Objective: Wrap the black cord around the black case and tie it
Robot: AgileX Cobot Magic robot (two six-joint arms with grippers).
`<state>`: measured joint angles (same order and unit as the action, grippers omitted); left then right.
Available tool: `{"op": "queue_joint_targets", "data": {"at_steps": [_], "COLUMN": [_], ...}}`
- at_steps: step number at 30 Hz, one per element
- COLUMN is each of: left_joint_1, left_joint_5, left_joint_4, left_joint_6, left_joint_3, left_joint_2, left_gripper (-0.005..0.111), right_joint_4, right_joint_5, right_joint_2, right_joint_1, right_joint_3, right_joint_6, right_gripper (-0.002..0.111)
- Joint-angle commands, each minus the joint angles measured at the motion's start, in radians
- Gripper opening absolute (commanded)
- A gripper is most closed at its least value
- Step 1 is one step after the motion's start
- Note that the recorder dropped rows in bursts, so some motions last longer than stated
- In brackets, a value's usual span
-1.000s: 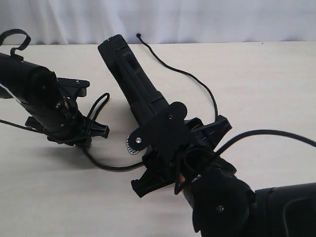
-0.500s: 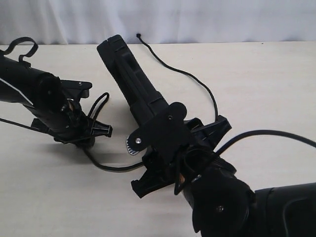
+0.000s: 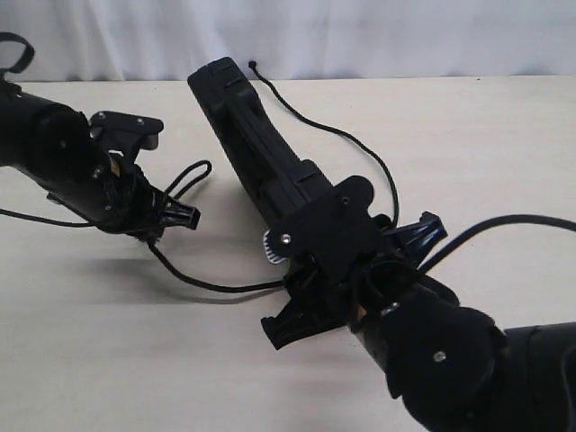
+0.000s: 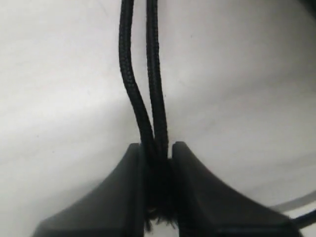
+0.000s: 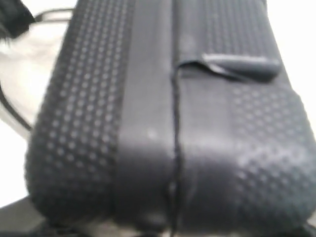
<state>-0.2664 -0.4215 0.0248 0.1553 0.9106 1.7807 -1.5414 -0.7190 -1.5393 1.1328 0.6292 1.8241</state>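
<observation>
The wrapping step is judged to be in hand: the looped end of the black cord [image 4: 148, 98] is pinched, two strands together, in the left gripper [image 4: 158, 150], while the black case [image 3: 256, 148] is clamped on edge, tilted over the table [image 3: 504, 144], by the right gripper [image 3: 355, 270]. Next, the pinched end is judged to need carrying over the case. The thin braided cord is seen trailing under the case to its knotted tip at the far edge.

Left claw [image 4: 157, 149] newly tight on the black cord [image 4: 131, 91].
</observation>
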Motion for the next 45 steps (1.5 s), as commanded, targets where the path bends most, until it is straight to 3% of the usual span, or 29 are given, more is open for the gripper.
{"op": "queue_joint_targets", "data": {"at_steps": [1, 9, 20, 27, 30, 36, 39, 45], "left_joint_1": [-0.001, -0.001, -0.001, -0.002, -0.007, -0.113, -0.118, -0.118], "left_joint_5": [0.018, -0.011, 0.164, 0.174, 0.156, 0.081, 0.087, 0.060], "left_joint_4": [-0.012, -0.012, 0.001, 0.008, 0.103, 0.500, 0.583, 0.594], "left_joint_6": [-0.037, -0.132, -0.237, -0.347, -0.471, -0.924, -0.993, -0.999], "left_joint_3": [-0.001, -0.027, -0.373, -0.463, -0.466, -0.466, -0.466, -0.466], "left_joint_2": [-0.087, -0.189, -0.600, -0.770, -0.780, -0.780, -0.780, -0.702], "left_gripper": [0.000, 0.000, 0.000, 0.000, 0.000, 0.000, 0.000, 0.000], "right_joint_4": [0.094, 0.103, 0.113, 0.084, 0.084, 0.084, 0.084, 0.060], "right_joint_5": [0.040, 0.043, 0.008, 0.008, 0.008, 0.010, 0.010, 0.015], "right_joint_2": [0.033, 0.041, 0.041, 0.041, 0.041, 0.041, 0.041, 0.041], "right_joint_1": [-0.019, -0.019, -0.019, -0.019, -0.019, -0.019, -0.019, -0.019], "right_joint_3": [-0.089, -0.114, -0.114, -0.114, -0.114, -0.114, -0.114, -0.114], "right_joint_6": [0.013, 0.015, 0.099, 0.101, 0.101, 0.105, 0.105, 0.105], "right_gripper": [0.004, 0.004, 0.004, 0.004, 0.004, 0.004, 0.004, 0.004]}}
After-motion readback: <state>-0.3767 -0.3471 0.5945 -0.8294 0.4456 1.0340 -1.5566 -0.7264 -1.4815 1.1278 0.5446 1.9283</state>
